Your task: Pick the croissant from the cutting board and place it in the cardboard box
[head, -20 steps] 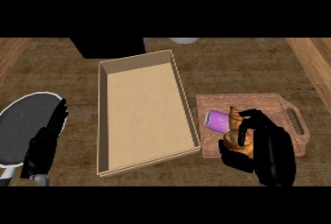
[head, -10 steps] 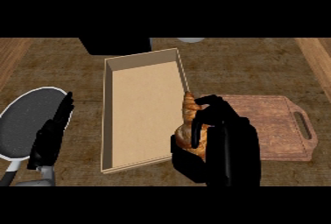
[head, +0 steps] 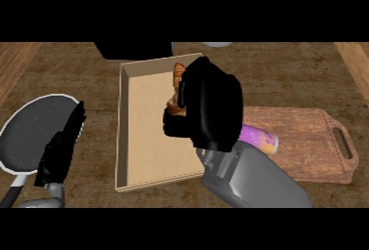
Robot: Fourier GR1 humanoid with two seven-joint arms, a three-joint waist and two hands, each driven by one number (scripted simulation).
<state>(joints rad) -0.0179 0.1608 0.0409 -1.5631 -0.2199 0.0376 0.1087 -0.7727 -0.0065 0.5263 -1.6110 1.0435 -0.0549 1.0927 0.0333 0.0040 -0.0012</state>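
My right hand (head: 209,105) hangs over the right side of the cardboard box (head: 148,146), fingers curled round the croissant (head: 176,83). Only a brown strip of the croissant shows at the hand's left edge; the rest is hidden. The wooden cutting board (head: 310,141) lies to the right of the box. My left hand (head: 61,146) rests open at the left, above a dark pan.
A purple and orange object (head: 259,139) lies on the cutting board's left part, beside my right forearm. A dark round pan with a white rim (head: 29,132) sits at the left. A black block (head: 133,49) stands behind the box, and a pale dish edge (head: 216,44) shows at the top.
My right hand has lifted the croissant off the cutting board and carried it left and farther back, over the box. The purple object is uncovered again. The left hand barely moved.
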